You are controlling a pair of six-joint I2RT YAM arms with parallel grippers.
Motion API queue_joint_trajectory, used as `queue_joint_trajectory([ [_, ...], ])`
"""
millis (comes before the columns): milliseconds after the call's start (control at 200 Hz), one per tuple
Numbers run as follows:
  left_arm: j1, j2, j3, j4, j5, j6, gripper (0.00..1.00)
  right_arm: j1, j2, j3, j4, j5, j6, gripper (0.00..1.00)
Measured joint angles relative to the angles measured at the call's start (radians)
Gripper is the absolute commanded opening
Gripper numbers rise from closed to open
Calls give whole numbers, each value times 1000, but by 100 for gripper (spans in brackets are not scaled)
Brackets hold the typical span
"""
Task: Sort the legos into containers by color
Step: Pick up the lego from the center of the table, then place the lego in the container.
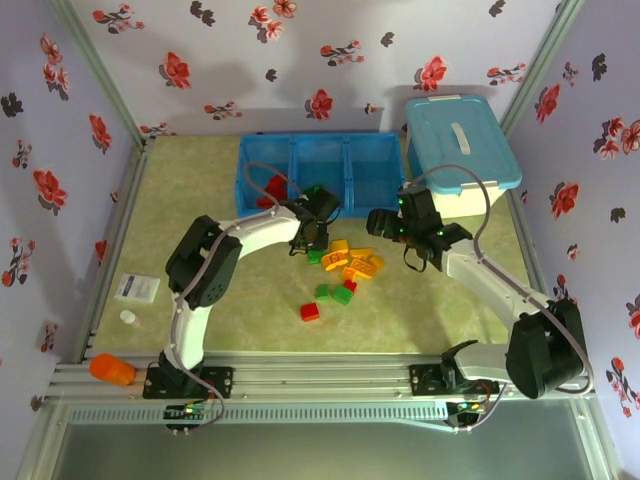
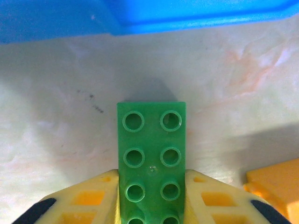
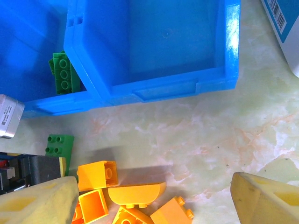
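Marbled tabletop, left arm (image 1: 250,232) stretched forward, left gripper (image 2: 152,186) pinching green lego (image 2: 152,144)

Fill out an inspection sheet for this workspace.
Surface: pale marbled table, nothing spilled.
Job's things: blue tray, red bricks in left compartment, green block in middle; yellow-orange pile, loose green pieces and red brick on table.
Clutter: white bin, orange object on frame rail, white packet.
Tools: left tool shut on green brick; right tool open, empty.
Cables: grey cable loops by right arm.
Surroundings: floral walls, corner posts.
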Motion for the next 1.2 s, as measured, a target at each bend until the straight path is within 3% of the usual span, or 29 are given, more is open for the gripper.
queue_joint_trajectory([
  [225,-12,-89,11,-56,-15,26,25,0,-47,-6,-2,13,0,85],
  [390,-2,-113,148,-84,-21,72,25,-3,-108,-49,-4,27,5,85],
  [775,95,97,514,-175,-26,163,28,-6,-191,-151,-25,28,26,85],
  [815,103,123,541,-185,-26,170,31,-6,-194,-154,-26,28,26,85],
  [930,122,186,629,-237,-26,200,61,-6,-196,-156,-26,27,26,85],
  [1055,129,198,685,-266,-29,211,64,-6,-197,-156,-26,23,26,86],
  [1200,119,129,629,-245,-34,223,64,-6,-197,-158,-21,-1,26,85],
])
